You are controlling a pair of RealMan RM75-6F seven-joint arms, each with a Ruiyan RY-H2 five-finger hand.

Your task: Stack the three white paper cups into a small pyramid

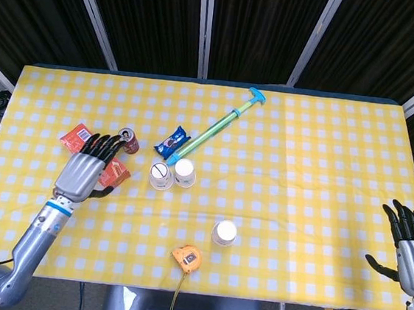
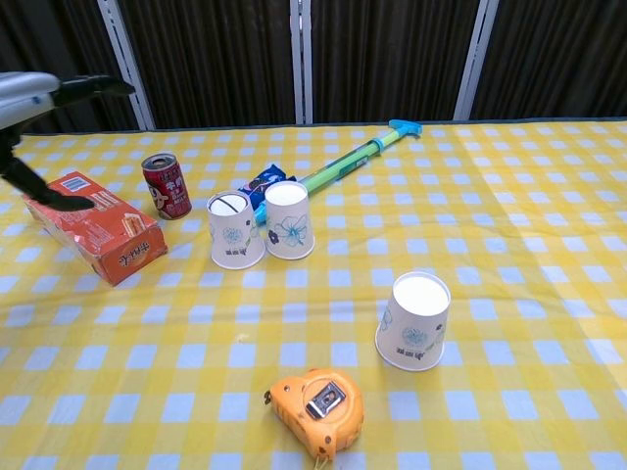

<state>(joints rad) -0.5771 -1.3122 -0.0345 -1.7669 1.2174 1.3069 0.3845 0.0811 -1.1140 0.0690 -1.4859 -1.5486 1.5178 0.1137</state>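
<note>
A: Report what each camera alone provides.

B: The head view shows both hands. The left hand [image 1: 85, 169] hangs over the red box [image 1: 95, 159], fingers spread, holding nothing. The right hand [image 1: 410, 247] sits off the table's right edge, fingers spread and empty. The chest view shows only part of the left hand at the upper left; the right hand is outside it. The chest view resolves the floral print on the cups.

A: Cup positions?

B: All three stand inverted. The left cup [image 1: 160, 176] and the middle cup [image 1: 184, 172] touch side by side near the table centre. The third cup [image 1: 224, 233] stands apart, nearer the front edge.

A: Clearance and edges?

B: A tape measure [image 1: 186, 258] lies close to the front edge, with its tape trailing over it. A soda can [image 1: 128, 140], a snack packet [image 1: 173, 142] and a green water pump [image 1: 221, 127] lie behind the cup pair. The right third of the table carries no items.

A: Surface and surroundings?

B: A yellow-and-white checked cloth [image 1: 323, 175] covers the table. Dark curtains with pale vertical rails stand behind it.
</note>
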